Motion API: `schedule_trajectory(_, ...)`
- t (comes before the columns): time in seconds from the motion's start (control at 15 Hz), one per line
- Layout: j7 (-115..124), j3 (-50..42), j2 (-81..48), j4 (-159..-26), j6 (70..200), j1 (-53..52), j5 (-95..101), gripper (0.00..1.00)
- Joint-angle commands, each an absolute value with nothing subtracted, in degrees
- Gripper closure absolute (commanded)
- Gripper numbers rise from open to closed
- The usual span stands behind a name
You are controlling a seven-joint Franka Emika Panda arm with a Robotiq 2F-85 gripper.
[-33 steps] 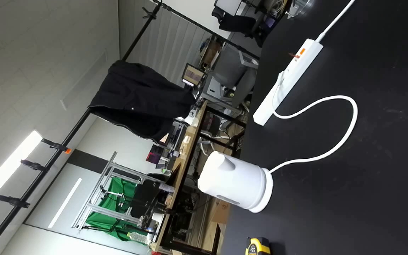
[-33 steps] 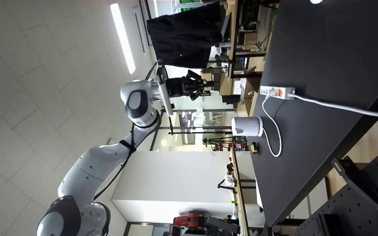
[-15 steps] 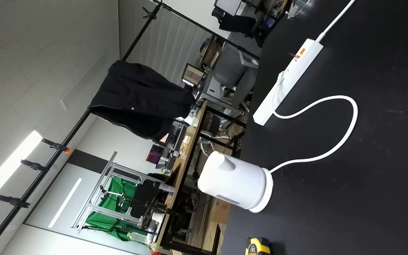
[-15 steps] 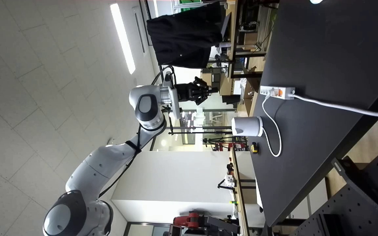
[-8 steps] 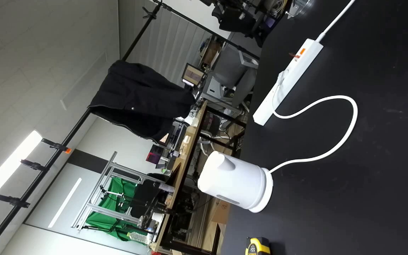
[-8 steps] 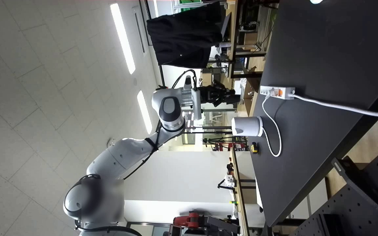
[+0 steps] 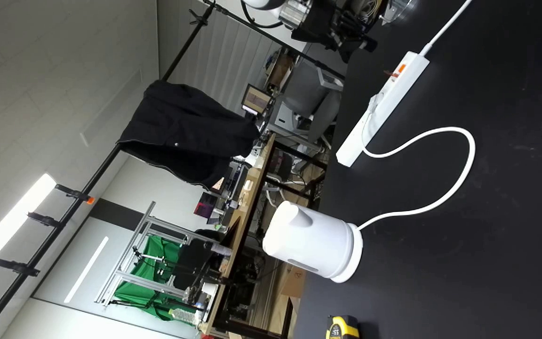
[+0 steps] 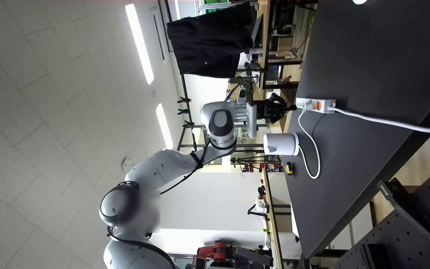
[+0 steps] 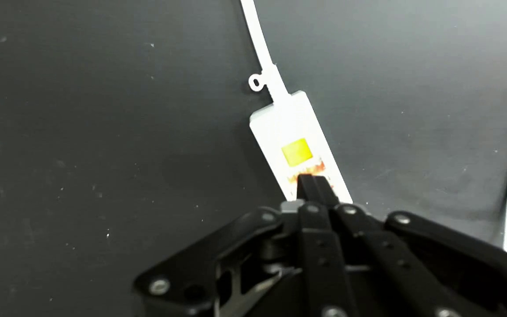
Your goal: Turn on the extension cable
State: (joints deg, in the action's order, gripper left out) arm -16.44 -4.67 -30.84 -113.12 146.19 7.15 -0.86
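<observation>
A: Power strip [image 7: 385, 110], where?
B: On the black worktop [image 7: 511, 263], upper right of the frame in an exterior view. White, narrow, lying flat.
A: Long axis?
B: Diagonal there: cord end to the upper right, plain end to the lower left. In an exterior view the strip [image 8: 327, 104] is foreshortened, right of centre, cord end facing right. Wrist view: slants upper left to lower right, supply cord [image 9: 258, 42] running to the top edge, far end hidden behind the gripper [image 9: 316, 180].
A: Gripper?
B: Fingers [image 9: 306, 189] together, holding nothing. Tips cover part of the strip in the wrist view; contact can't be told from there. In an exterior view the gripper [image 7: 367, 44] sits left of the cord end, apart.
A: Switch?
B: Switch [image 9: 297, 152] near the cord end, yellow in the wrist view, orange in both exterior views. Red-orange mark [image 9: 308, 171] just beside it. On or off, can't tell.
A: Rest?
B: White electric kettle [image 7: 311, 240] standing lower centre in an exterior view; kettle cord [image 7: 471, 155] loops to a plug [image 7: 375, 100] seated in the strip. Tape measure [image 7: 342, 327], yellow and black, at the bottom edge of the same frame.
</observation>
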Motion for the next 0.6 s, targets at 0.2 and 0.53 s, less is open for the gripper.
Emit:
schedule_trajectory(0.2, -10.75, -4.76, -38.74, -106.1, 146.5, 5.8, 2.06, 1.0)
schedule_trajectory(0.53, -9.62, -5.04, -41.97, -102.66, 146.14, 4.97, 2.99, 1.0)
